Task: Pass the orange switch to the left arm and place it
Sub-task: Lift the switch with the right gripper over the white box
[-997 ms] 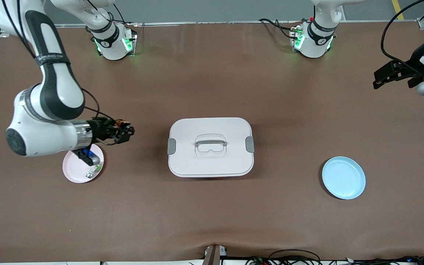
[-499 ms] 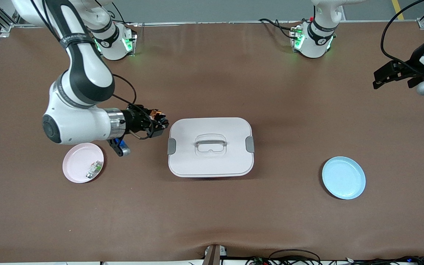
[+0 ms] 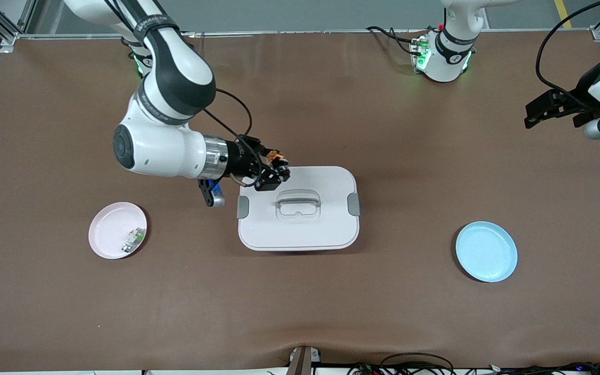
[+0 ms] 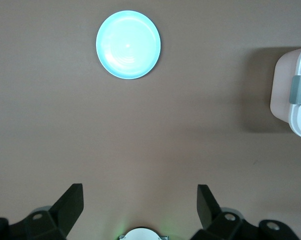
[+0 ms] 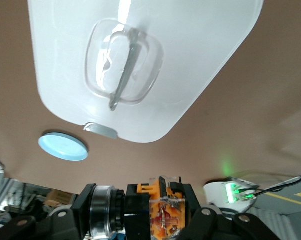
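Front view: you have the right gripper, black, two-fingered, pinched on the orange switch, a tiny black-bodied part with an orange cap, carried in the air over the corner of the box that lies toward the right arm's base; the box is the large white rounded-rectangular plastic container with grey side latches and a recessed grey handle. The left gripper, black, waits aloft at about three o'clock from the switch, over bare brown table at the left arm's end, well apart. At eight o'clock from the box, note the round pink plate with a small green-and-white component on it; at four o'clock from the box, the round pale-blue plate. Left wrist view: you see that gripper's fingers spread wide with nothing between them, the blue plate and one box latch below. Right wrist view: you see the switch clamped between the black fingers, the box lid and handle directly under it. Key relation, as a judgement: the switch lies across the box from the left gripper, so any handover path runs over or around the box, and the right gripper is the only one near the part.
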